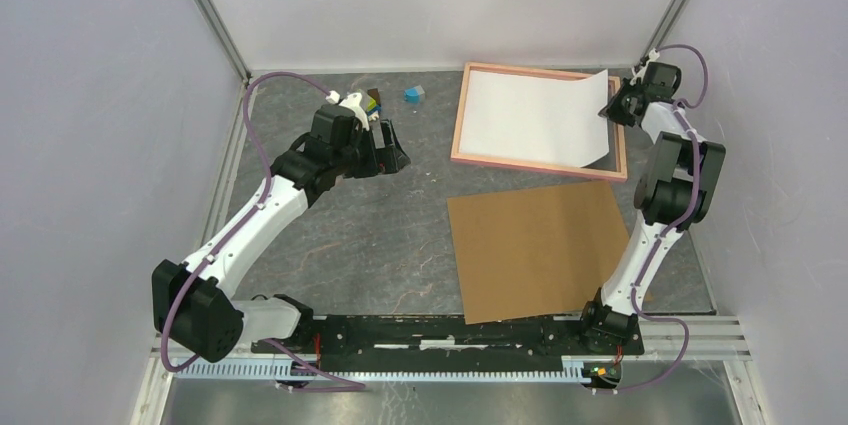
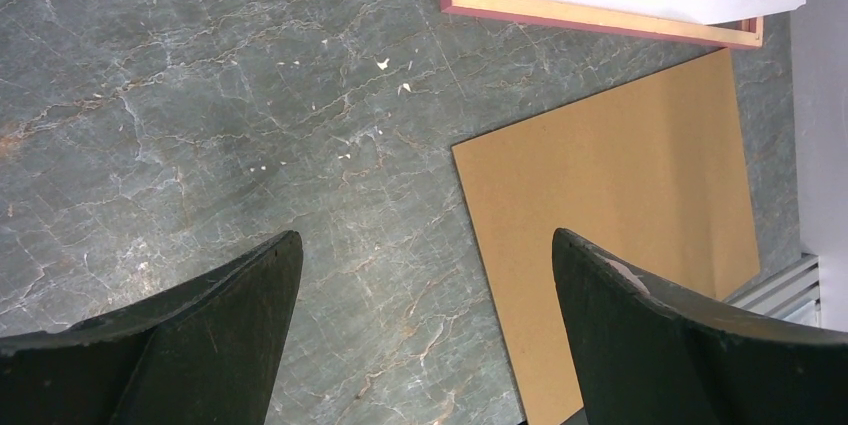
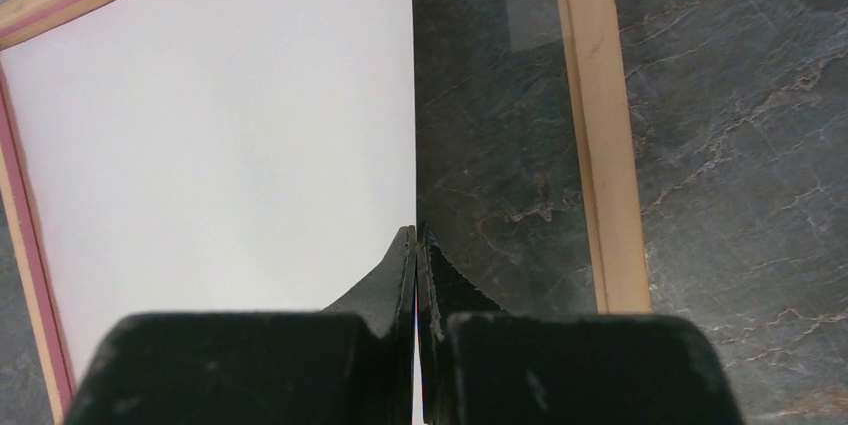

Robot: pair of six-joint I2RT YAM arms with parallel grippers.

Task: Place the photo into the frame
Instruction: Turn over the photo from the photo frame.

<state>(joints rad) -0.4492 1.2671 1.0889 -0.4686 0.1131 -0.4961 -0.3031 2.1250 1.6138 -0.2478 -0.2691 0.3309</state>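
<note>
While the right pincer (image 3: 415,235) grips the photo (image 3: 220,145) by its edge, it should lay it flat inside the frame (image 3: 595,145).

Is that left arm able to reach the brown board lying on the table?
Probably yes. The left gripper is open, only bare table lies between it and the brown board, and nothing rests on the board. The right gripper is elsewhere, shut on the photo.

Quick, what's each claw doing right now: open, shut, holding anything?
Left claw: open, holding nothing.
Right claw: closed on the edge of the photo, whose white side faces up.
</note>
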